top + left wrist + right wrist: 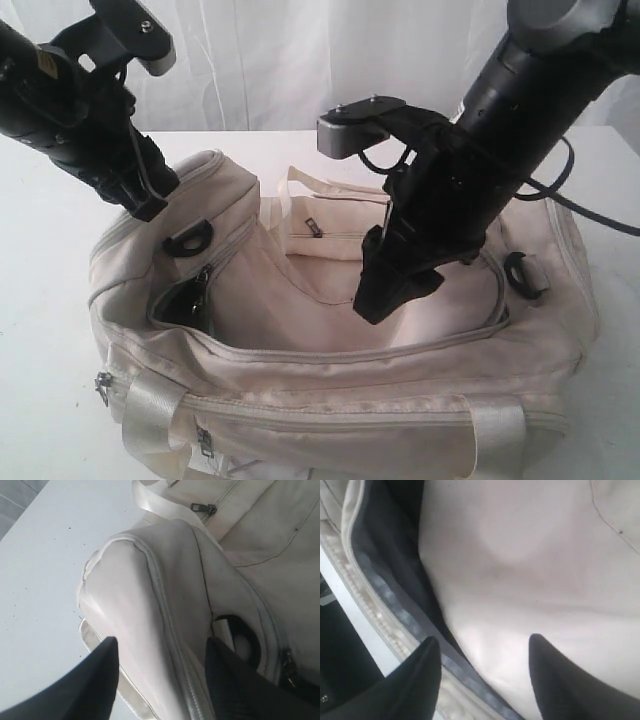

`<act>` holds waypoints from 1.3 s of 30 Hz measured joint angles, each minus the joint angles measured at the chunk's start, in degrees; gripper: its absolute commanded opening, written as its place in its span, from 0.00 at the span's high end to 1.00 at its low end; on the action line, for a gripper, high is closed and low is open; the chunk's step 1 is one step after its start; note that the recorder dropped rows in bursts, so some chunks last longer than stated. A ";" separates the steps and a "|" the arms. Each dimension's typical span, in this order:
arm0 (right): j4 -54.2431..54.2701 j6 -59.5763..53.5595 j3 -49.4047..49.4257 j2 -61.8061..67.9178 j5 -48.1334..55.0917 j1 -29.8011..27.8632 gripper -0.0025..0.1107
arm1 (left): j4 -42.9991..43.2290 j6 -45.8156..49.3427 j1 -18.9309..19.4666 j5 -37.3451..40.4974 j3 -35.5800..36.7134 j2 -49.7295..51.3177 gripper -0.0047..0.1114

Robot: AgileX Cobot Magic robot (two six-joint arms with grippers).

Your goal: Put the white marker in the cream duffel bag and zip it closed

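Note:
The cream duffel bag lies on the white table with its top zipper undone and the mouth gaping. The white marker is out of view in all three views. My left gripper hangs open just over the bag's left end, beside a black strap ring. In the left wrist view the left gripper frames the bag's seam and holds nothing. My right gripper reaches down into the bag's mouth. It is open over cream fabric, next to the grey zipper tape, with nothing between its fingers.
A zipper pull sits at the left end of the mouth. A second black ring is at the right end. Webbing handles hang at the front. An inner pocket's pull shows at the back. White table surrounds the bag.

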 measured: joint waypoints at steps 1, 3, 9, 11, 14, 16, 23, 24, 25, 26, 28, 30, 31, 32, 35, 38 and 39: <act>-0.79 0.98 0.00 -0.94 0.60 0.00 0.54 | 0.00 0.00 0.00 0.00 0.00 0.00 0.47; -3.54 3.91 0.21 -3.61 0.85 0.00 0.54 | 0.10 -0.25 0.00 0.00 0.00 -0.11 0.47; -12.20 12.20 0.57 -10.59 1.14 -2.34 0.54 | 0.10 -1.20 0.00 0.00 0.00 -0.20 0.47; -12.20 12.63 0.82 -10.59 1.22 -3.66 0.54 | 0.10 -1.29 0.00 0.00 0.00 -0.20 0.47; -11.95 12.76 3.13 -10.69 1.12 -7.02 0.54 | 0.10 -1.43 0.00 0.37 0.00 -0.20 0.47; -10.38 12.76 4.68 -10.69 0.71 -9.02 0.54 | 0.10 -1.43 0.00 0.63 0.00 -0.20 0.47; 1.16 6.66 10.49 -10.69 -4.28 -16.83 0.54 | 0.10 -1.75 0.00 0.96 0.00 -0.20 0.47; 1.62 5.88 11.35 -10.69 -5.39 -18.19 0.54 | 0.10 -1.88 0.00 0.96 0.00 -0.20 0.47; 1.75 5.61 11.60 -10.69 -5.77 -18.65 0.54 | 0.10 -2.13 0.00 0.98 0.00 -0.20 0.47; 2.66 4.67 12.32 -10.69 -6.41 -19.64 0.55 | 0.10 -2.36 0.00 1.08 0.00 -0.20 0.47; 4.50 3.23 12.98 -10.58 -6.82 -20.46 0.56 | 0.10 -2.49 0.00 1.20 0.00 -0.20 0.47; 7.67 1.06 14.37 -9.84 -7.31 -21.15 0.56 | 0.10 -2.49 0.00 1.28 0.00 -0.20 0.47; 8.93 0.27 14.77 -9.29 -7.62 -21.26 0.56 | 0.10 -2.49 0.00 1.28 0.00 -0.20 0.47; 9.82 -0.44 15.10 -8.91 -7.73 -21.39 0.56 | 0.10 -2.49 0.00 1.28 0.00 -0.20 0.47; 13.33 -3.05 16.54 -6.46 -8.45 -21.48 0.56 | 0.10 -2.49 0.00 1.33 0.00 -0.20 0.49; 14.81 -4.25 17.52 -4.98 -8.83 -21.57 0.56 | 0.10 -2.49 0.00 1.61 0.00 -0.20 0.51; 15.16 -4.59 17.77 -4.62 -8.89 -21.61 0.56 | 0.10 -2.49 0.00 1.72 0.00 -0.20 0.51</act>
